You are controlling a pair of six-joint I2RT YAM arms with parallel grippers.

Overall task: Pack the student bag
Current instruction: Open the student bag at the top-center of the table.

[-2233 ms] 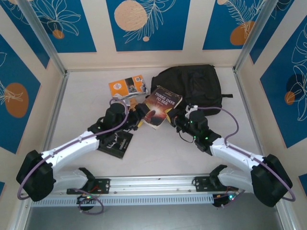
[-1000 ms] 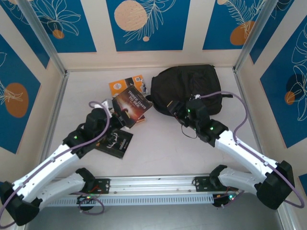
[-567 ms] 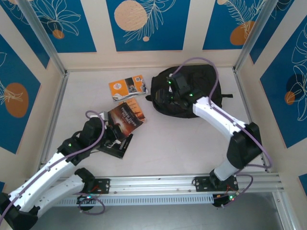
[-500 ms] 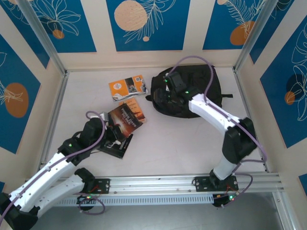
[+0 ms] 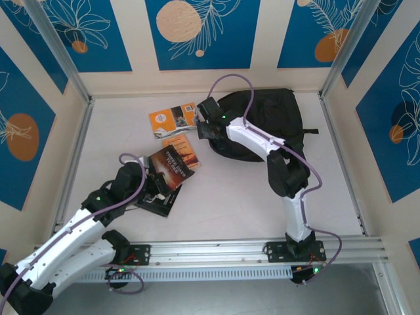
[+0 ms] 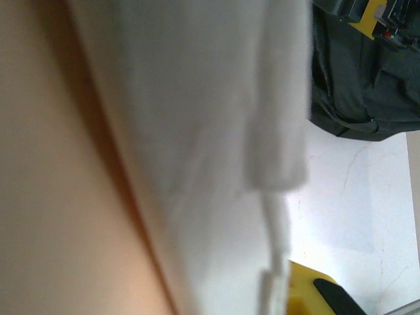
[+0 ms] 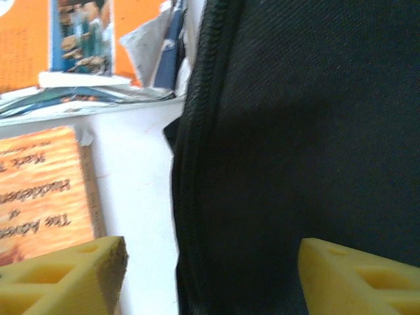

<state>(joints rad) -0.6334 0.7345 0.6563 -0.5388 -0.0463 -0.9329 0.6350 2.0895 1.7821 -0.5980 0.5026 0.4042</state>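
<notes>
At the far right of the worktop (image 5: 223, 197) lies the student bag (image 5: 289, 125); my right pincer (image 5: 205, 129), fingers (image 7: 65, 275) apart, straddles its zippered left edge, beside an orange book (image 5: 174, 118). Nearer me, my left pincer (image 5: 154, 178) is clamped on a tilted dark book (image 5: 174, 163)

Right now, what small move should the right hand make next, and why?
Probably lower the right hand and close it on the zipper edge of the student bag: its yellow fingers stand open on either side of that edge, and the left hand holds a dark-covered book.
</notes>
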